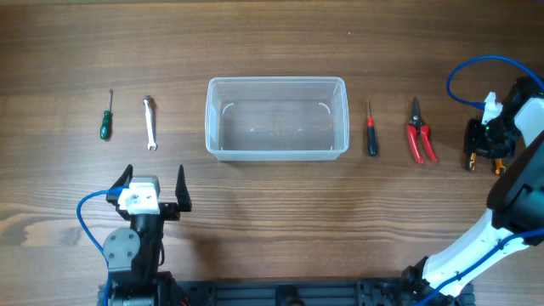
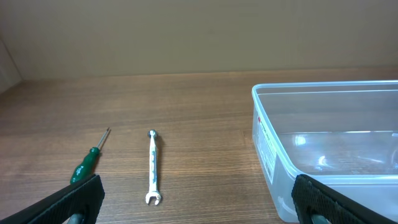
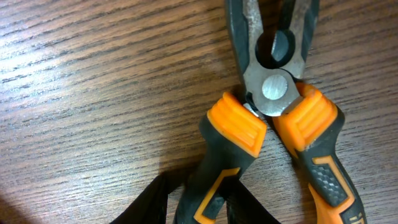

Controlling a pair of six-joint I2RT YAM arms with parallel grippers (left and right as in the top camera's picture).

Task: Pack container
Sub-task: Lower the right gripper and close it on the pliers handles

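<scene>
The clear plastic container [image 1: 276, 82] stands at the table's middle, with nothing in it; its near corner shows in the left wrist view [image 2: 273, 155]. My left gripper [image 1: 153, 189] is open and holds nothing, in front of the wrench, left of the container, its fingers wide apart [image 2: 199, 202]. My right gripper [image 1: 486, 140] is at the far right, over orange-and-black pliers [image 1: 472, 155]. In the right wrist view its fingers [image 3: 202, 193] close on either side of one handle of the pliers [image 3: 273, 118], which lie on the table.
A green-handled screwdriver [image 1: 105, 119] [image 2: 87, 163] and a small silver wrench [image 1: 150, 123] [image 2: 153, 167] lie left of the container. A red-and-black screwdriver [image 1: 371, 132] and red-handled cutters [image 1: 420, 136] lie to its right.
</scene>
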